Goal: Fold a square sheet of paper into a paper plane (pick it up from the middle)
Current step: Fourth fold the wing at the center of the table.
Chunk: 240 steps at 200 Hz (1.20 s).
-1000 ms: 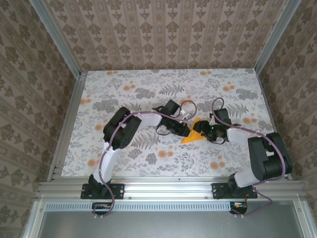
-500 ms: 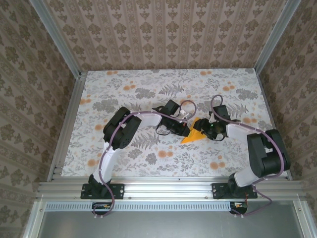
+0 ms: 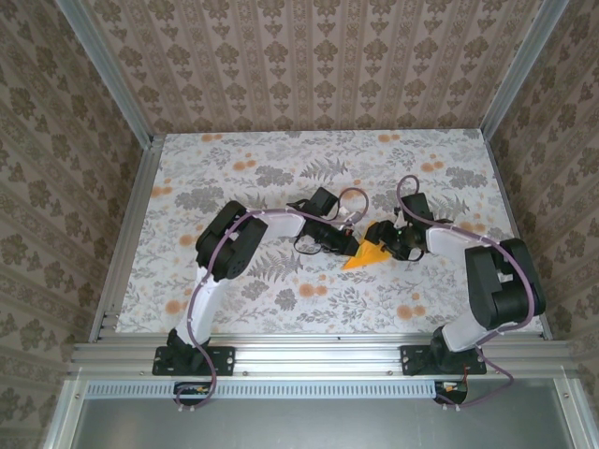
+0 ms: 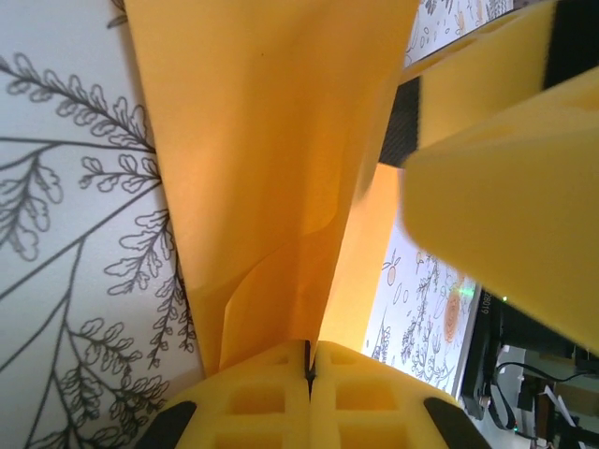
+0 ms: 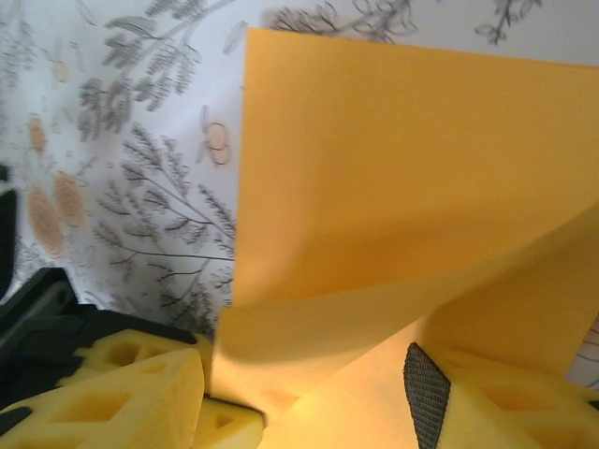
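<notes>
Where the two arms meet over the flowered tablecloth, the left gripper is clamped tight. Its yellow foam fingers press together with no gap, and an edge of the square sheet of paper is pinched in the seam between them. From that pinch the orange-yellow sheet fans out ahead of the fingertips, creased and partly lifted off the cloth, with one flap rising beside another. Seen from above, the paper is a small wedge lying directly between the two grippers, just right of the left one's tips. At the sheet's right side, the right gripper has its jaws apart. A loose, curved fold of the sheet passes between its fingers, lying against them but not squeezed flat.
</notes>
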Motion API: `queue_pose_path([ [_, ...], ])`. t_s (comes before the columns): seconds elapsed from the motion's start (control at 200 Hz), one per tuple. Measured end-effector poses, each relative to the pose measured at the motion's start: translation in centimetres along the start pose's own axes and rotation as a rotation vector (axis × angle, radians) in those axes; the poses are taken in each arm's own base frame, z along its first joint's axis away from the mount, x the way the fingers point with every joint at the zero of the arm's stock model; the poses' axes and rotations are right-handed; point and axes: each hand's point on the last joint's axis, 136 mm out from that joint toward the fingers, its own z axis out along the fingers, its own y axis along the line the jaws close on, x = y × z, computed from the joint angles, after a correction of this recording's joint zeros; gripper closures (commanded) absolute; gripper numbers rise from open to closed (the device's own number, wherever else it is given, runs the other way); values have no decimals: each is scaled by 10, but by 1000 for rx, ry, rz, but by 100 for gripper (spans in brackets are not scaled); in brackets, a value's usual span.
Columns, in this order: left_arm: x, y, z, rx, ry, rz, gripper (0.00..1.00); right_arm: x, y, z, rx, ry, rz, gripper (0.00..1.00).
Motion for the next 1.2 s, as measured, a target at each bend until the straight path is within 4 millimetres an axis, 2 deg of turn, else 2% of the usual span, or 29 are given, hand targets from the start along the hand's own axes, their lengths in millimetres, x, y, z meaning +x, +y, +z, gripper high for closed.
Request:
queue_pose_path([
  [0.105,-1,1,-1,12,-2,-26,100,-4,11,-10,-37,-33,-24,40],
  [0.225,-2,1,-2,26,-5,-51,100,-3,12,-12,-50,-37,-38,47],
  [0.4,-2,2,-3,53,-12,-80,100,4,7,-4,-43,-2,-39,56],
  [0.715,-3,3,-4,67,-23,-101,100,14,-7,13,3,58,-14,58],
  [0.965,-4,-2,-7,48,-36,-73,77,8,-7,18,40,81,1,60],
  [1.2,0,3,-24,-97,-101,-24,68,5,-4,22,64,85,-7,60],
])
